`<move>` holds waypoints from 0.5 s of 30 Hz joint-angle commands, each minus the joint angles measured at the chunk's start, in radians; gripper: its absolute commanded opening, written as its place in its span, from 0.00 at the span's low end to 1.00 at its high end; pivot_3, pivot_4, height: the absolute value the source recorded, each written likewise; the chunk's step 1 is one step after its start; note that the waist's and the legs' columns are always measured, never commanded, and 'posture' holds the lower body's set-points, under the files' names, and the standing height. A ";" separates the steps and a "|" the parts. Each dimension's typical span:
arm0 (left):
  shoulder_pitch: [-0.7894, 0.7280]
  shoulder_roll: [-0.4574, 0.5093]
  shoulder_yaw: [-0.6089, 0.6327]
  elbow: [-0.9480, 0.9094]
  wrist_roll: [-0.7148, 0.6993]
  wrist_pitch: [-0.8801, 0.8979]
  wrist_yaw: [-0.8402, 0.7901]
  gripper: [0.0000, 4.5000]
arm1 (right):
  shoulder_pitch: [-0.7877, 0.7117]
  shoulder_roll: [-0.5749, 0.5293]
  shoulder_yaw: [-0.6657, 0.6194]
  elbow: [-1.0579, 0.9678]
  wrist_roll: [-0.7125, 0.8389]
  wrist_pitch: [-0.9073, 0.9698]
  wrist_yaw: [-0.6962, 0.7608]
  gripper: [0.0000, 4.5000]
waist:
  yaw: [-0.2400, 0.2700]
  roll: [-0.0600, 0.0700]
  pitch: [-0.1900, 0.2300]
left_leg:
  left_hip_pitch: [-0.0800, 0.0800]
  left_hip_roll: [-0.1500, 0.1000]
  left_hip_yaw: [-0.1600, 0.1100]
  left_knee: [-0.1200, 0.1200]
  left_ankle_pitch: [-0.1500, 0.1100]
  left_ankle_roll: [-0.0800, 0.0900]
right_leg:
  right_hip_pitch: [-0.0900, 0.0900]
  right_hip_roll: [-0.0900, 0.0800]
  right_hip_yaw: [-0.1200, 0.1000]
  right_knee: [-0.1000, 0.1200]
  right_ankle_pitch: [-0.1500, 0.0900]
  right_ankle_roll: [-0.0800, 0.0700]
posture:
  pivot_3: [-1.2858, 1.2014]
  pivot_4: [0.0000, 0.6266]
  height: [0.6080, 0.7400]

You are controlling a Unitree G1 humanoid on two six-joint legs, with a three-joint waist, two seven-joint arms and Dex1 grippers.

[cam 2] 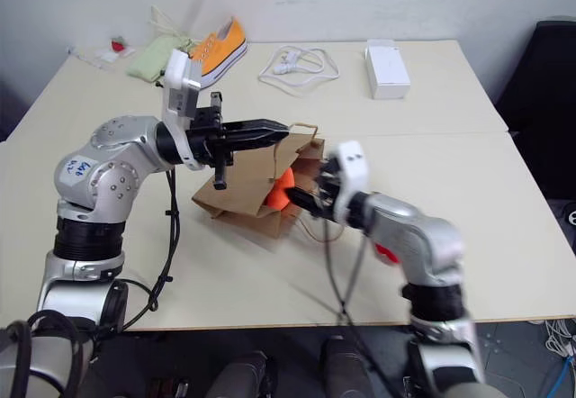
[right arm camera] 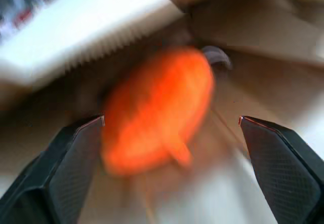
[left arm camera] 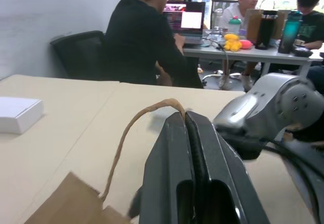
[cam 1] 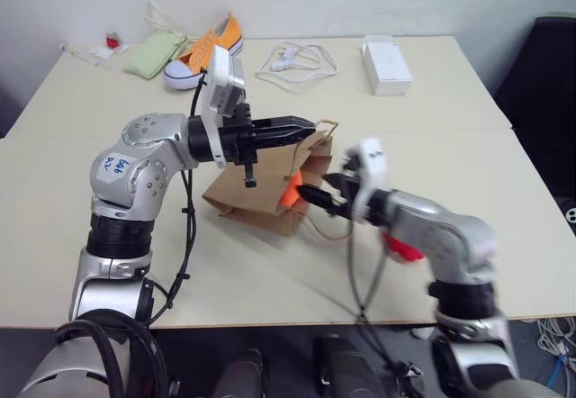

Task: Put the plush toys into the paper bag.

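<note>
The left gripper (cam 1: pixel 306 131) was clamped on a cord handle (left arm camera: pixel 132 133) of the paper bag (cam 1: pixel 261 195), holding its mouth open toward the right gripper (cam 1: pixel 326 193). That gripper's fingers stood wide apart, with the orange plush toy (right arm camera: pixel 157 110) just ahead of them at the bag's mouth. The red plush toy (cam 1: pixel 402 248) lay beneath the right forearm. Bare table (cam 1: pixel 270 276) lay nearer the robot; a sneaker (cam 1: pixel 205 49), cable (cam 1: pixel 297 60) and white box (cam 1: pixel 387 65) sat well beyond the bag.

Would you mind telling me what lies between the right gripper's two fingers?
The orange plush toy sits between the open right gripper's fingers at the paper bag's mouth, seen in the right wrist view.
</note>
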 commanded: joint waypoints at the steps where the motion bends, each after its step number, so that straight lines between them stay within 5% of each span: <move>1: 0.020 0.024 0.023 -0.065 -0.018 0.011 -0.004 0.00 | 0.219 -0.179 -0.236 -0.317 0.050 0.056 0.029 0.95 | 0.011 0.000 0.000 | -0.001 0.000 0.000 0.000 0.000 0.000 | 0.000 0.000 0.000 -0.001 0.000 0.000 | 0.52 0.24 1.00; 4: 0.042 0.043 0.030 -0.088 -0.030 0.023 -0.009 0.00 | 0.447 -0.283 -0.359 -0.446 0.005 0.047 0.033 0.95 | 0.020 0.000 0.000 | -0.001 0.000 0.000 -0.001 0.000 0.000 | 0.000 0.000 0.001 -0.002 0.000 0.000 | 0.52 0.24 1.00; 10: 0.026 0.039 0.022 -0.055 -0.019 0.016 -0.018 0.00 | 0.581 -0.192 -0.301 -0.418 -0.055 -0.028 -0.044 0.95 | 0.006 -0.004 0.000 | 0.007 0.001 0.007 0.000 0.000 0.000 | 0.004 0.002 0.009 0.000 0.000 0.000 | 0.52 0.24 1.00; 15: -0.015 0.027 0.006 -0.015 -0.005 0.003 -0.039 0.00 | 0.533 -0.064 -0.233 -0.281 -0.077 -0.098 -0.080 0.65 | 0.014 -0.006 0.000 | 0.007 0.000 0.006 0.000 0.001 -0.001 | 0.004 0.002 0.009 0.000 0.000 0.000 | 0.52 0.24 1.00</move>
